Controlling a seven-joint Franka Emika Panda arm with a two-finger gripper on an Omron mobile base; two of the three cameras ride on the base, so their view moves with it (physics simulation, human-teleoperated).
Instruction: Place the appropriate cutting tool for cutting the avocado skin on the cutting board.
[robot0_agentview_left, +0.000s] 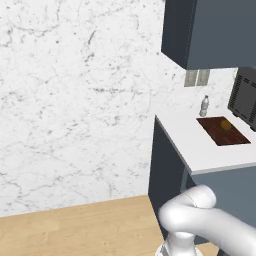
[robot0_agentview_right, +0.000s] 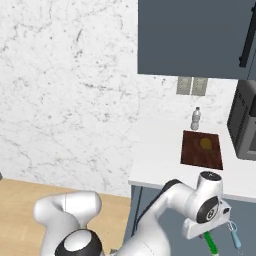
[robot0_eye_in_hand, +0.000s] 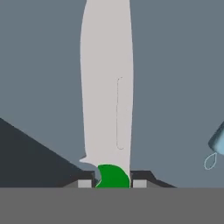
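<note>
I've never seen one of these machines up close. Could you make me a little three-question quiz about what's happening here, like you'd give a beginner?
1. True or false: the avocado lies on the cutting board.
2. What is the gripper holding? A) a small clear bottle B) a green-handled knife C) nothing
3. Fill in: the small clear bottle stands on the white counter, just behind the ____.

Key: 1 true. 2 B; the hand view shows the green handle between the fingers, pale blade pointing away. 3 cutting board.
</note>
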